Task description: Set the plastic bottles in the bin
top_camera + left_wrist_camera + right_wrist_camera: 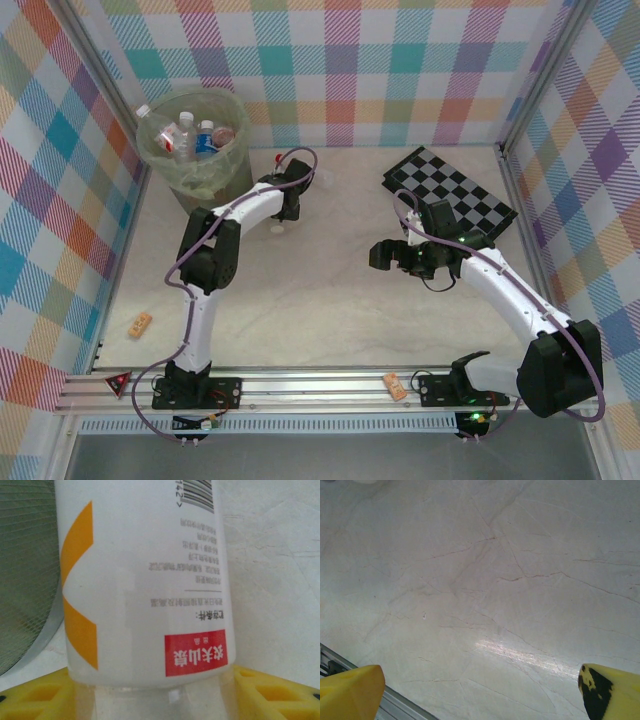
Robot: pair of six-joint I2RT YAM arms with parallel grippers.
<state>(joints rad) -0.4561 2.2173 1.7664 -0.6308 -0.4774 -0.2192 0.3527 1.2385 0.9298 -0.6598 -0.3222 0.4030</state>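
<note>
my left claw (150, 702) is clamped on a bottle (145, 580), a yellow finger (30, 695) pressed to each side of its clear end. its long axis runs straight away from me, print upside down, barcode at the far end, just beside the bin (25, 580). from above, more bottles (195, 138) lie in that bin. my right claw (480, 695) gapes wide over the table (485, 580).

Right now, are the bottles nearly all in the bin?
Nearly. Several bottles already lie in the bin. The left hand is gripping a white-labelled bottle right beside the bin. That one is not in yet, so it needs lifting over the rim and dropping.
</note>
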